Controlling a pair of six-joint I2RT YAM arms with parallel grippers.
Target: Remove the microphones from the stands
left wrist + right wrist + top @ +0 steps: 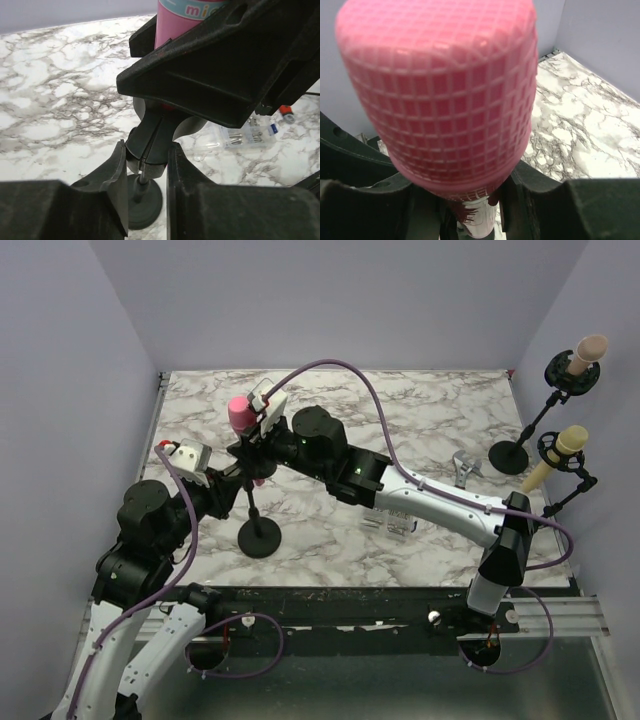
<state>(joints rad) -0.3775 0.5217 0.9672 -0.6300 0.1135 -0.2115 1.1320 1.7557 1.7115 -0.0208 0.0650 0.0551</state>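
While the left gripper [147, 162] is clamped on the stand [145, 201] just under its clip, the right gripper [462, 200] directly above it squeezes the pink microphone [445, 90] below its mesh head. Cropped lettering on the barrel seems to read "mic".

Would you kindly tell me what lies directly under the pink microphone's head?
On the pink microphone, the handle sits in the right pincer; lower, the stand's clip is in the left pincer, then pole and round base. The handle's lower end pokes out past the clip.
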